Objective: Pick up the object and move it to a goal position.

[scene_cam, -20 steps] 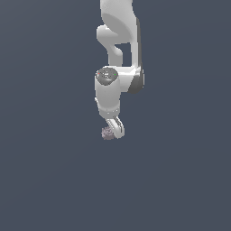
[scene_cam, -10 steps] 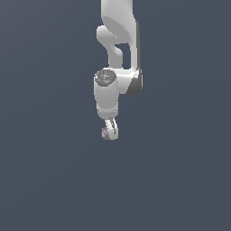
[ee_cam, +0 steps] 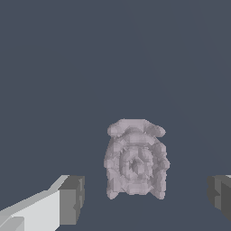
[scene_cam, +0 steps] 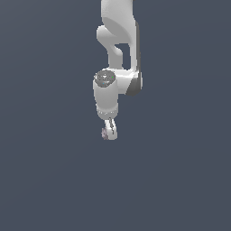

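Plain grey-blue ground fills both views. Mid-frame, the gripper [scene_cam: 109,133] hangs over the object [ee_cam: 135,164], fingers [ee_cam: 71,199] apart, flanking it untouched. Approach step, seemingly; next: descend and close.

Pinkish-grey lump [ee_cam: 136,159], bumpy, with concentric ridged face, lies on plain dark grey bench [ee_cam: 113,58]. Two grey-padded fingers [ee_cam: 71,200] flank lump, one each side, clear gaps between pads and lump. Fingers spread wide, no contact with lump.
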Controlling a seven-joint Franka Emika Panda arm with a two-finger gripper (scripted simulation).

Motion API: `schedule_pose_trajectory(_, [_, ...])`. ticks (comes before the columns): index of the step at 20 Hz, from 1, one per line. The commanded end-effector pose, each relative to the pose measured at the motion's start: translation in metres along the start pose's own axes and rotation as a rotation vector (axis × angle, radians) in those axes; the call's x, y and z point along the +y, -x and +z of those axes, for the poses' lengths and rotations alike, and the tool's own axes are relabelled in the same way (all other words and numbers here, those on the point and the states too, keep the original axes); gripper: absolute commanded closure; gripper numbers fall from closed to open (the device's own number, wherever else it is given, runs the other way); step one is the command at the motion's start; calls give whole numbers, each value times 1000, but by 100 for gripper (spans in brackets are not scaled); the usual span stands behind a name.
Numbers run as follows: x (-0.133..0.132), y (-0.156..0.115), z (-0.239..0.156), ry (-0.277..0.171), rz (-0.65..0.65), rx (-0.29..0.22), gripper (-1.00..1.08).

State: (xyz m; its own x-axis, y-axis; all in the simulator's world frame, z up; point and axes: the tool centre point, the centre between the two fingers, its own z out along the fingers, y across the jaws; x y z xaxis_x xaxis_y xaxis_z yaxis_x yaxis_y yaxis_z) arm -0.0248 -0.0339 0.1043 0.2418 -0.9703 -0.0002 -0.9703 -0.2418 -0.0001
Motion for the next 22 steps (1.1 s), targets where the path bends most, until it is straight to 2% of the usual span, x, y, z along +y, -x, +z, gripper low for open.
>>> schedule_pose_trajectory(1, [0, 0, 3, 0, 0, 0, -92])
schedule_pose_trajectory(10, [1, 0, 42, 0, 5, 0, -92])
schedule_pose_trajectory(15, [0, 0, 50, 0, 5, 0, -92])
schedule_pose_trajectory(16, [0, 0, 50, 0, 5, 0, 108])
schedule_pose_trajectory(22, [0, 0, 50, 0, 5, 0, 108])
